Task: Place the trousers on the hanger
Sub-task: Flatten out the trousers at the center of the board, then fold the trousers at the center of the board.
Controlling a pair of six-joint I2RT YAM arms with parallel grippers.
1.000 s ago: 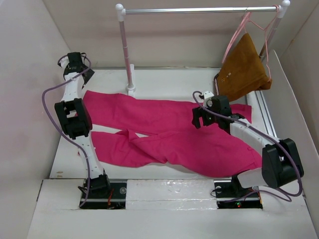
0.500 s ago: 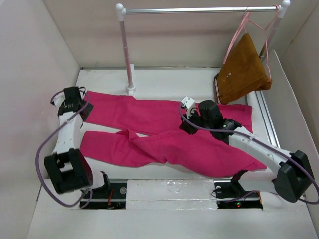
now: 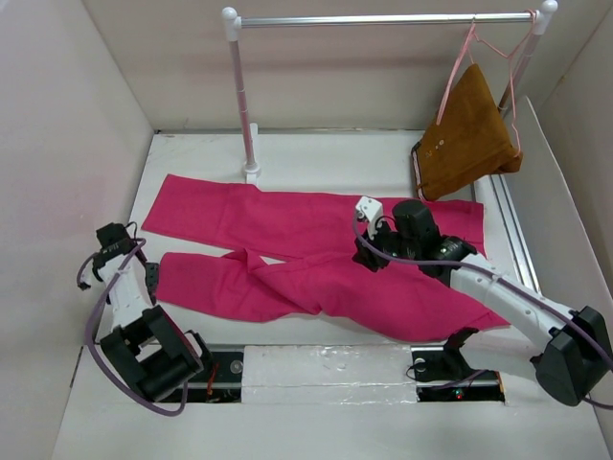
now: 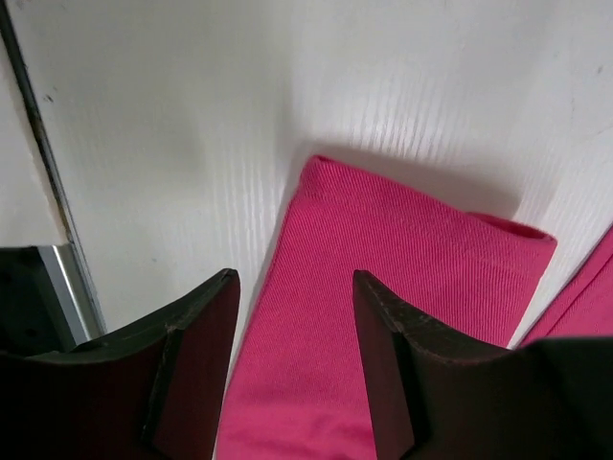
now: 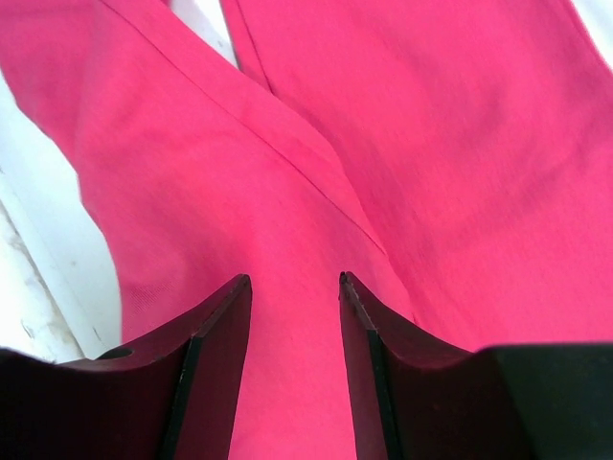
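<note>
Large bright magenta-pink soft-cloth trousers spread flat on white table | left gripper part-open over a leg hem, gripping nothing | right gripper part-open above the crotch seam, empty | thin pale-pink triangular hanger up on silver rail, carrying mustard-brown garment

**A:** Where is room lying open?

**B:** Bare bench is stretching behind the trousers, between the white post and the mustard garment; the left gripper is holding its jaws apart over a leg's hem.

**A:** What is standing in the way?

**B:** That garment is crowding the hanger at the right end of the rail; the left wall is sitting near the left gripper.
</note>
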